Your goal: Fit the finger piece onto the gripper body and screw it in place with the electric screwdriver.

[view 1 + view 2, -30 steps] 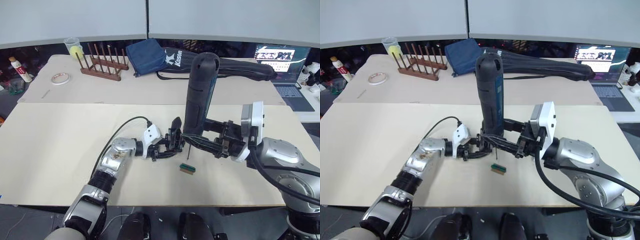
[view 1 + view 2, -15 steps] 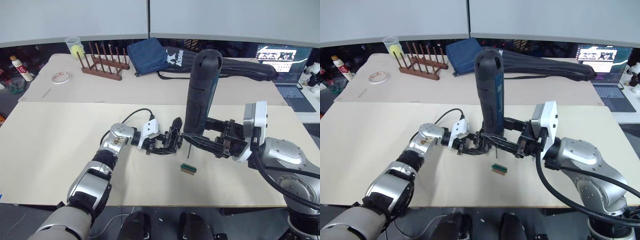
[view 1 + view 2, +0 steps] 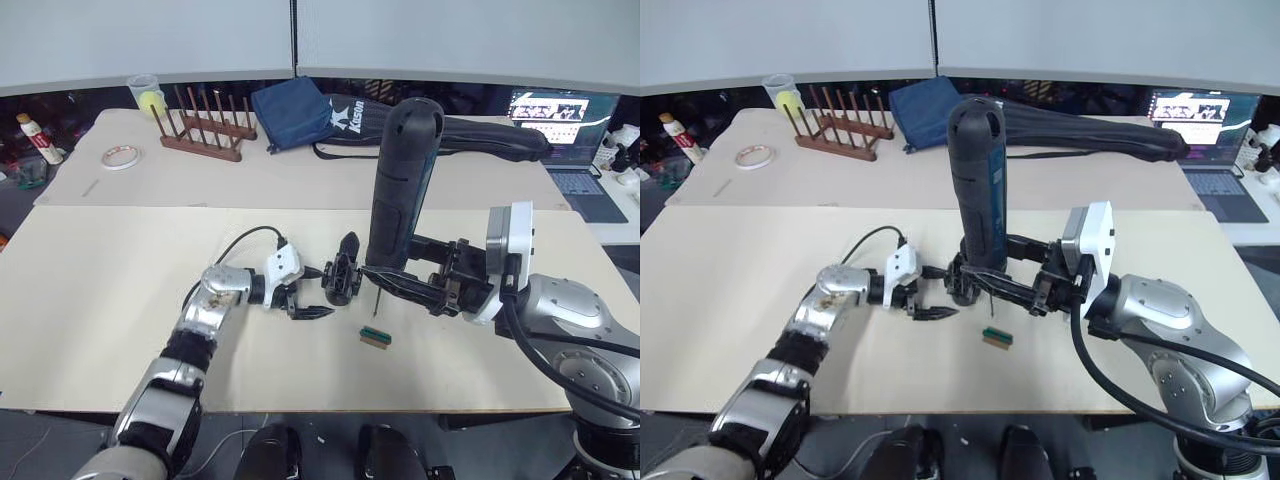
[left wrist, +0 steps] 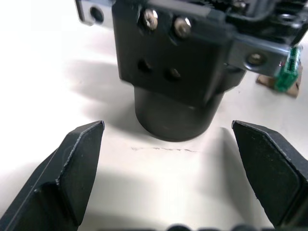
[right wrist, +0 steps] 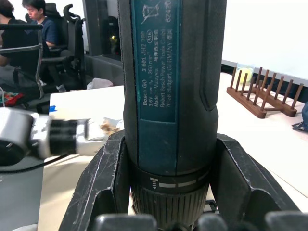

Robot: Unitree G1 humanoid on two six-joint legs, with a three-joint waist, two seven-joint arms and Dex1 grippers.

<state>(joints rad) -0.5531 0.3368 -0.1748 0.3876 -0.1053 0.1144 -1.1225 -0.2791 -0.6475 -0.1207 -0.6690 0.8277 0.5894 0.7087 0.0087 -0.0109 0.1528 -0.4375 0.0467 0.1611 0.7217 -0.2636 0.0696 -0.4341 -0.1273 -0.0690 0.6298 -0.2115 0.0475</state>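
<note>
Left claw (image 3: 305,292): spread, empty, just beside gripper body (image 3: 341,279), mid-counter (image 3: 110,300), nearer front edge.
Right claw (image 5: 168,192): pinching electric screwdriver (image 3: 398,190), long axis upright, bit just past gripper body on side away from left claw.
Finger piece: cannot tell.

The gripper body (image 3: 341,281) stands on the worktop (image 3: 100,290) about midway between its left and right edges, nearer the front edge. Just left of it sits the left gripper (image 3: 305,292), its 2 fingers spread and apart from the body. Just right of the body, the electric screwdriver (image 3: 400,180) stands upright in the right gripper (image 3: 385,281), bit down. A tiny piece (image 3: 375,337) lies in front of the screwdriver. On the rear table (image 3: 480,185), a rack (image 3: 203,127) is toward the left, a bag (image 3: 293,112) mid-edge, a laptop (image 3: 565,135) at the right corner.
</note>
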